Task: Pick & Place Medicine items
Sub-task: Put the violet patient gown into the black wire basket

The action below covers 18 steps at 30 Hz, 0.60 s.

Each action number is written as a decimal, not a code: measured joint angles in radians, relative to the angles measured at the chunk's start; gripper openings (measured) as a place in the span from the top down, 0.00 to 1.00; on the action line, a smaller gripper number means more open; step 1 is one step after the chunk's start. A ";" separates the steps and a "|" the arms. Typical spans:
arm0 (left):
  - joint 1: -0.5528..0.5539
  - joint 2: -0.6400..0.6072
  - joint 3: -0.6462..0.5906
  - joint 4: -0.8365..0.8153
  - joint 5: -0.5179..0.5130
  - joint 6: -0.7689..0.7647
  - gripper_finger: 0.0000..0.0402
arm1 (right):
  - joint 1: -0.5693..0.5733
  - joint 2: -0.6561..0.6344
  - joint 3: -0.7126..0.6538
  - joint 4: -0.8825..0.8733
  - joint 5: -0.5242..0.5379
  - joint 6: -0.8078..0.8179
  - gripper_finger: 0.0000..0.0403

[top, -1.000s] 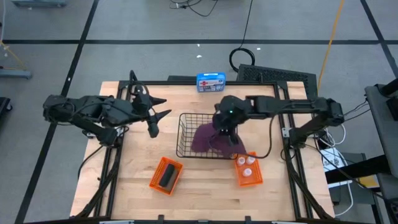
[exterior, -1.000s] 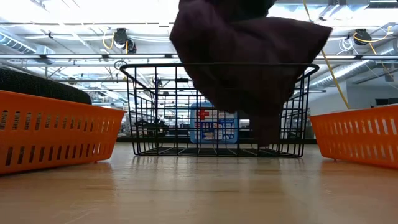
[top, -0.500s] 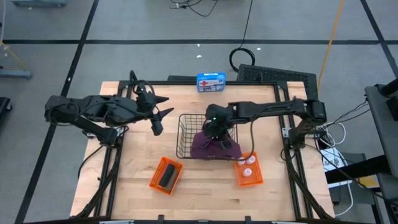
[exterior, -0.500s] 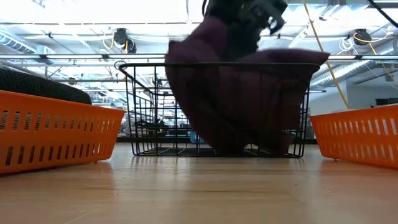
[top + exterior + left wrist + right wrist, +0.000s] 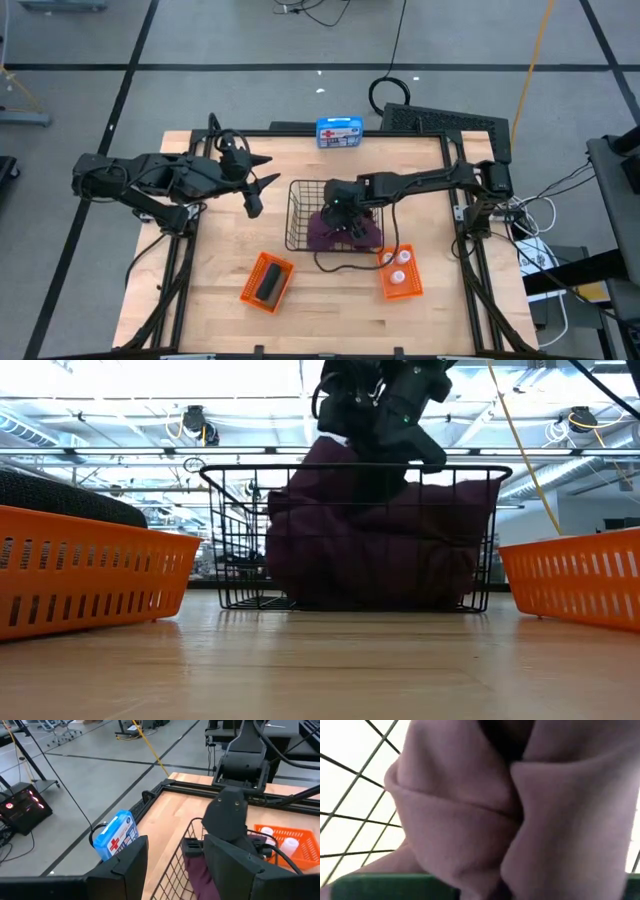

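Low view: I see the maroon pouch (image 5: 370, 550) filling the wire basket (image 5: 232, 530), the right gripper (image 5: 385, 420) pressed on top; its jaws' state I cannot tell.
Right wrist view: only pouch folds and basket wire.
High view: near me, an orange tray with the dark-grey piece (image 5: 268, 283), another with white bottles (image 5: 399, 258).
Left gripper (image 5: 255, 190): hovering beside the basket, jaws parted, empty.
Far worktop edge: blue first-aid box (image 5: 339, 131).
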 joint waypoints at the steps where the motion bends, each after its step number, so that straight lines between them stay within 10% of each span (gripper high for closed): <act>1: 0.000 0.000 0.000 0.000 0.000 0.000 0.50 | 0.008 -0.002 0.000 0.004 0.022 -0.013 0.77; 18: 0.000 0.000 0.000 0.000 0.000 -0.016 0.50 | 0.148 -0.024 0.000 0.175 0.364 -0.155 0.33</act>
